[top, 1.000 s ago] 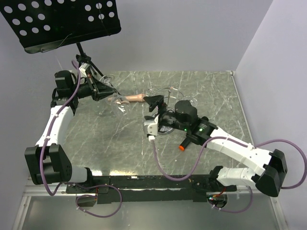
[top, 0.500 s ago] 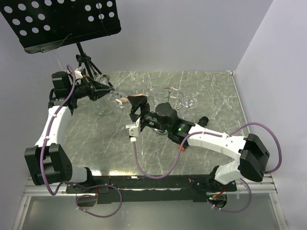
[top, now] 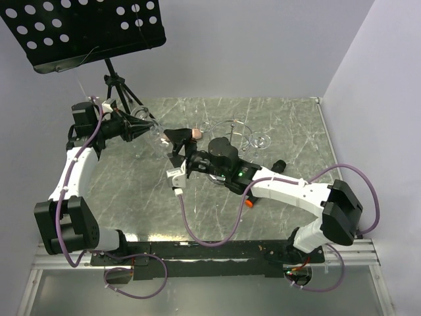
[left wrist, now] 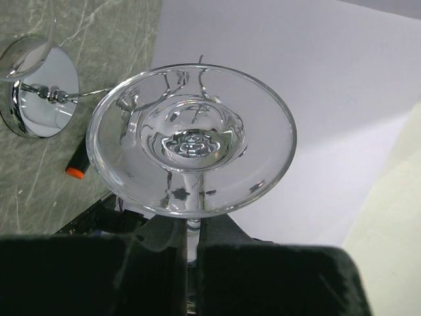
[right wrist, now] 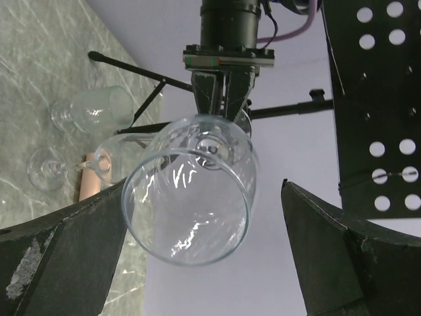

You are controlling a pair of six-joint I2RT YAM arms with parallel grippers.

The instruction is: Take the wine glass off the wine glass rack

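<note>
My left gripper (top: 140, 125) is shut on the stem of a clear wine glass (top: 158, 135) and holds it in the air, left of the wine glass rack (top: 231, 125). The glass lies roughly level, bowl pointing right. In the left wrist view my fingers (left wrist: 217, 250) pinch the stem under the bowl (left wrist: 191, 138), and the rack's chrome disc base (left wrist: 39, 99) shows far off. My right gripper (top: 173, 149) is wide open, just right of the bowl. In the right wrist view the bowl's mouth (right wrist: 191, 197) faces me between my fingers (right wrist: 342, 250).
Another glass (top: 261, 140) hangs on the rack's right side. A black tripod music stand (top: 85, 29) stands at the back left. More glasses (right wrist: 92, 108) and a pink object (top: 194, 133) lie near it. An orange-tipped black object (top: 250, 201) lies by my right arm.
My right gripper has swung left from the rack to just beside the glass bowl. My left gripper has turned the glass slightly, still gripping its stem.
</note>
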